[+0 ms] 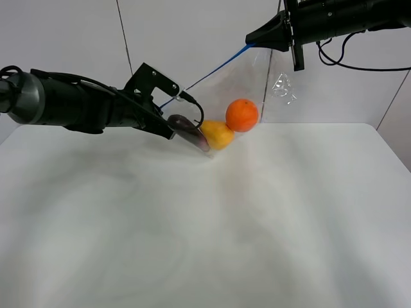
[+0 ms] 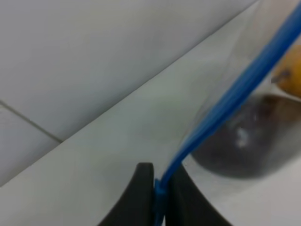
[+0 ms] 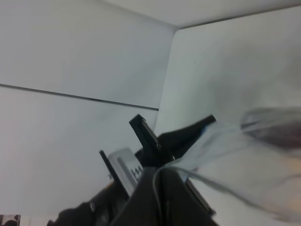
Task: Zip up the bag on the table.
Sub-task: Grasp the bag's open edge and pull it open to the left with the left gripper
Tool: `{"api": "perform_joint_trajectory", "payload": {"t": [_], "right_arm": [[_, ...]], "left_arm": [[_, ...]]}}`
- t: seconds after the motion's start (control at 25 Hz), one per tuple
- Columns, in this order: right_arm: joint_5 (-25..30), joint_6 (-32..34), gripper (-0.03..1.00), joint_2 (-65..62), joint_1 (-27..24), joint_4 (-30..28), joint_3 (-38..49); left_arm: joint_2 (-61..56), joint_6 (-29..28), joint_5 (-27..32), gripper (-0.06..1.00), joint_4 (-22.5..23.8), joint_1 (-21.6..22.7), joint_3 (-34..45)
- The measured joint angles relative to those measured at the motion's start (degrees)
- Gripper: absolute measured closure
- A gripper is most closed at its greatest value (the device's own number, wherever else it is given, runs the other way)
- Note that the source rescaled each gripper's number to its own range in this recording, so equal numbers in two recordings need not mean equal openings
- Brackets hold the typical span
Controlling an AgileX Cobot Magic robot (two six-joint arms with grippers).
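White matte worktop (image 1: pixel 205 224), both jaws clamping the clear crinkly zip bag (image 1: pixel 239 82) by its taut blue strip (image 1: pixel 212 71), so overpulling could tear it.

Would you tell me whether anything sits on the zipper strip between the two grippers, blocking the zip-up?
Nothing visible does. The left gripper and the right gripper each pinch one end of the blue zipper strip of the bag; it runs taut and bare between them, with the orange well below it.
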Motion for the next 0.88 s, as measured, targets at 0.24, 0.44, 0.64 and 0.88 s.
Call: {"api": "perform_joint_trajectory", "payload": {"t": [0.24,0.44,0.64,0.88], "right_arm": [[-0.1,0.0,0.97,0.0,-0.1,0.5,0.0],[-0.1,0.1,0.97,0.0,-0.2,0.6,0.0],[-0.1,0.1,0.97,0.0,-0.2,0.7,0.0],[-0.1,0.1,0.97,-0.2,-0.8,1.4,-0.4]], "left_arm": [[0.1,0.1,-0.2,0.94,-0.1,2.7,0.1],[0.1,0.1,0.0,0.94,-0.2,2.7,0.1],[0.1,0.1,0.7,0.9,-0.4,2.8,0.1],[-0.6,0.1,2.7,0.24,-1.2,3.6,0.3]]}}
